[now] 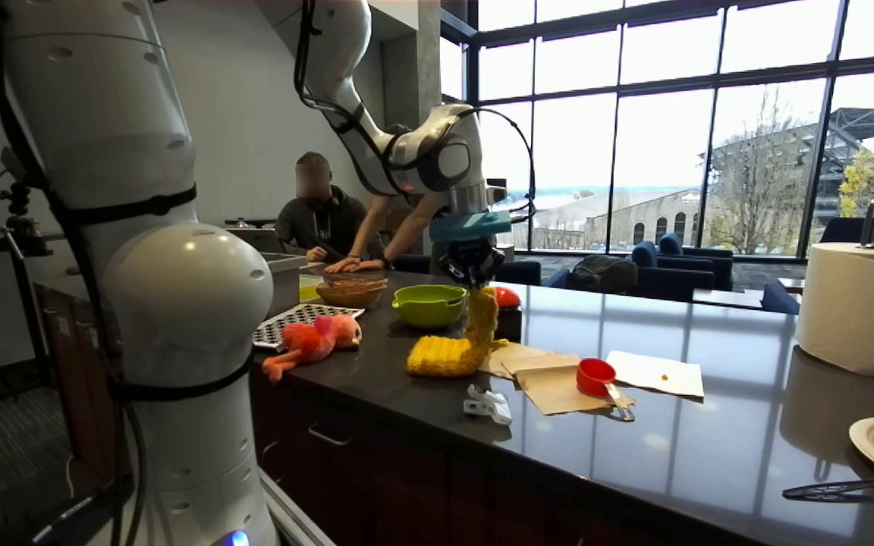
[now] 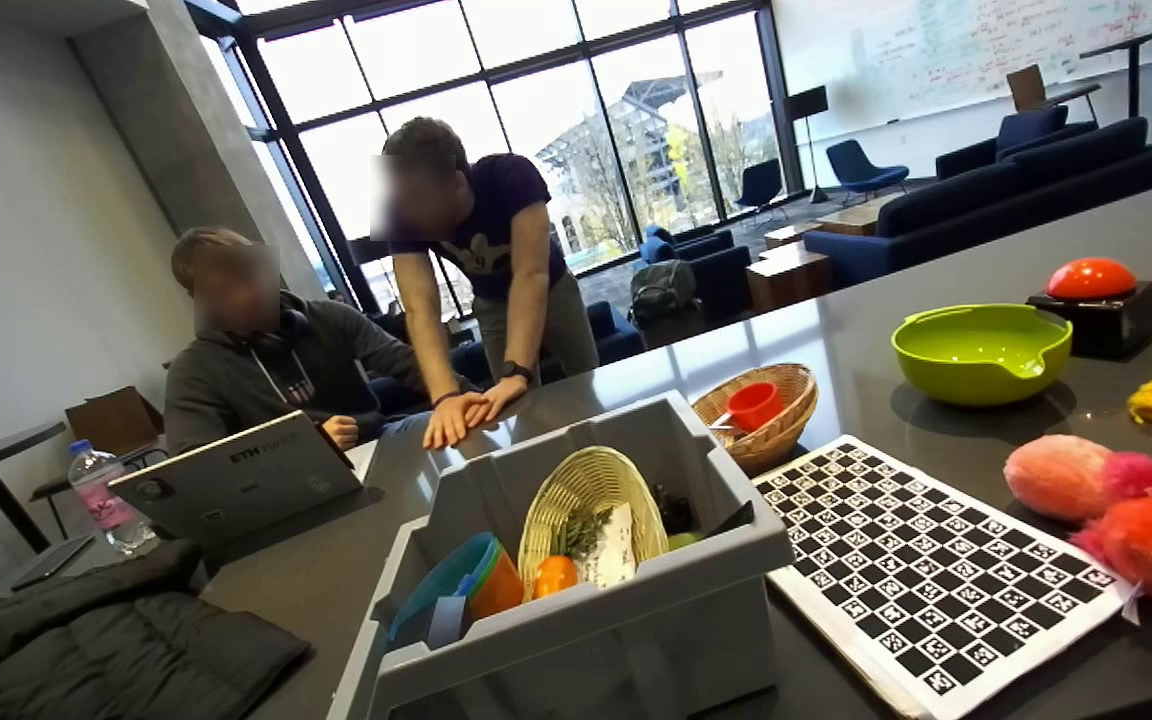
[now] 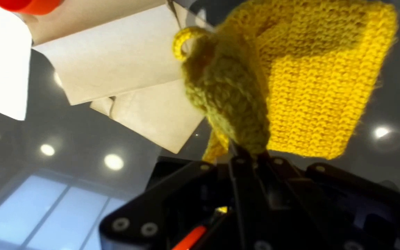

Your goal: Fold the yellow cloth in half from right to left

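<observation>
The yellow cloth lies partly on the tabletop, just beside the brown paper and, in an exterior view, in front of the green bowl, with one end drawn up into the air. Its chunky knit should handle as light, soft and limp, with plenty of grip in the yarn and nothing to break; the likely trouble is bunching, or the flat part dragging along on the glossy tabletop. A hold at the middle of the free edge would probably turn it over most evenly. The pincer is clamped nearly closed, with only a gathered fold of that raised end between its jaws; whether it has the true edge, I cannot tell. Above, the arm reaches out with a high bend, then drops so the pincer points roughly straight down, over the cloth's right-hand end in that exterior view.
</observation>
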Tool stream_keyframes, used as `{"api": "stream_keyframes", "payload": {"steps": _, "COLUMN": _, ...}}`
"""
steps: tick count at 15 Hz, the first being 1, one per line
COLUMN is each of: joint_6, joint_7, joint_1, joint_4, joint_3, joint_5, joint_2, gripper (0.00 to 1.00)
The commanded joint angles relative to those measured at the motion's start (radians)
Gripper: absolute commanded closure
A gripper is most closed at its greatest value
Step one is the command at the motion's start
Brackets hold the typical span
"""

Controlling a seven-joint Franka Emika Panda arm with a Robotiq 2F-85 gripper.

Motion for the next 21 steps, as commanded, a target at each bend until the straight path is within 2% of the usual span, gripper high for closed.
{"api": "stream_keyframes", "payload": {"steps": 1, "joint_6": -0.012, "joint_7": -0.001, "joint_1": 0.055, "joint_4": -0.083, "joint_3": 0.013, "joint_5": 0.01, "joint_2": -0.055, "gripper": 0.98}}
{"api": "stream_keyframes", "payload": {"steps": 9, "joint_6": -0.016, "joint_7": -0.033, "joint_1": 0.15, "joint_4": -0.179, "joint_3": 0.025, "joint_5": 0.055, "joint_2": -0.087, "gripper": 0.98}}
{"api": "stream_keyframes", "payload": {"steps": 11, "joint_6": -0.021, "joint_7": -0.051, "joint_1": 0.177, "joint_4": -0.194, "joint_3": 0.025, "joint_5": 0.086, "joint_2": -0.096, "gripper": 0.92}}
{"api": "stream_keyframes", "payload": {"steps": 12, "joint_6": -0.016, "joint_7": -0.063, "joint_1": 0.187, "joint_4": -0.201, "joint_3": 0.025, "joint_5": 0.099, "joint_2": -0.094, "gripper": 0.97}}
{"api": "stream_keyframes", "payload": {"steps": 13, "joint_6": -0.021, "joint_7": -0.07, "joint_1": 0.197, "joint_4": -0.204, "joint_3": 0.025, "joint_5": 0.114, "joint_2": -0.096, "gripper": 0.98}}
{"api": "stream_keyframes", "payload": {"steps": 14, "joint_6": -0.023, "joint_7": -0.071, "joint_1": 0.202, "joint_4": -0.206, "joint_3": 0.027, "joint_5": 0.124, "joint_2": -0.095, "gripper": 0.69}}
{"api": "stream_keyframes", "payload": {"steps": 16, "joint_6": -0.023, "joint_7": -0.083, "joint_1": 0.214, "joint_4": -0.209, "joint_3": 0.025, "joint_5": 0.144, "joint_2": -0.096, "gripper": 0.66}}
{"api": "stream_keyframes", "payload": {"steps": 21, "joint_6": -0.013, "joint_7": -0.09, "joint_1": 0.215, "joint_4": -0.205, "joint_3": 0.027, "joint_5": 0.145, "joint_2": -0.095, "gripper": 0.34}}
